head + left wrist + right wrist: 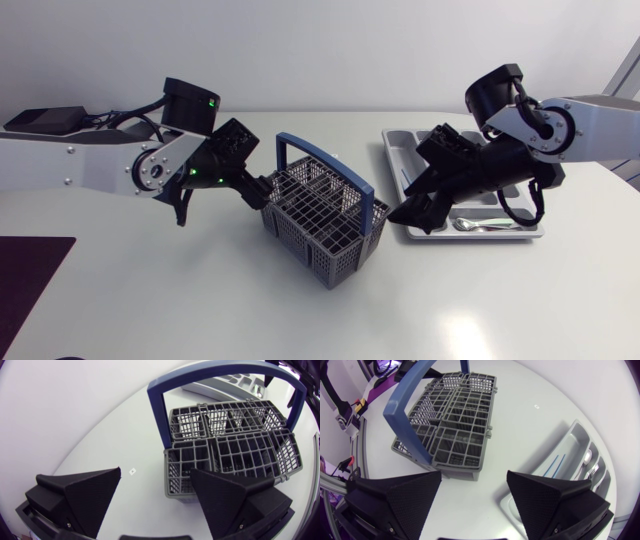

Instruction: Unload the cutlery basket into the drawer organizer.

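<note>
One white table [200, 300]: cutlery basket [320, 215] mid-frame, drawer organizer [392, 160] to its right. Left gripper [156, 471] spread at the basket's corner; right gripper [474, 474] spread, between basket and organizer. Spoon [478, 226] plain from the head view; basket contents hard to make out.

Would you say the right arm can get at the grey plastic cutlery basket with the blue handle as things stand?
Probably yes: the right gripper hangs open just beside the grey cutlery basket, with only bare white table between them.
</note>
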You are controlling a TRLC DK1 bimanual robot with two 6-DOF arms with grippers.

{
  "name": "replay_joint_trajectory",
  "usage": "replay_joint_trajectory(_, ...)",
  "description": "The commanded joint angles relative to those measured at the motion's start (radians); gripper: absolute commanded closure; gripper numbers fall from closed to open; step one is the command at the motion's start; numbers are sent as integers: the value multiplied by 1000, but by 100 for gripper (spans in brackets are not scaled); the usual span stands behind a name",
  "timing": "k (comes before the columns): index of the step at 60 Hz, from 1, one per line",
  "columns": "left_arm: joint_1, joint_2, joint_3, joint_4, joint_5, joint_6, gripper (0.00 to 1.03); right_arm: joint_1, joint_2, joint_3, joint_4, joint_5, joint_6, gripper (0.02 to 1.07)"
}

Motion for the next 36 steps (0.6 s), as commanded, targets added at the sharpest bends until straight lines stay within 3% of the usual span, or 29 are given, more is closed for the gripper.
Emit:
replay_joint_trajectory(1, 8, 44, 42, 15, 10, -12, 7, 3, -3, -52, 10, 13, 19, 13)
replay_joint_trajectory(19, -12, 79, 38, 7, 9, 5, 7, 15, 108, -62, 145, 27, 48, 13)
replay_joint_trajectory(36, -35, 4, -42, -22, 7, 26, 7, 32, 207, 65, 154, 30, 68, 13)
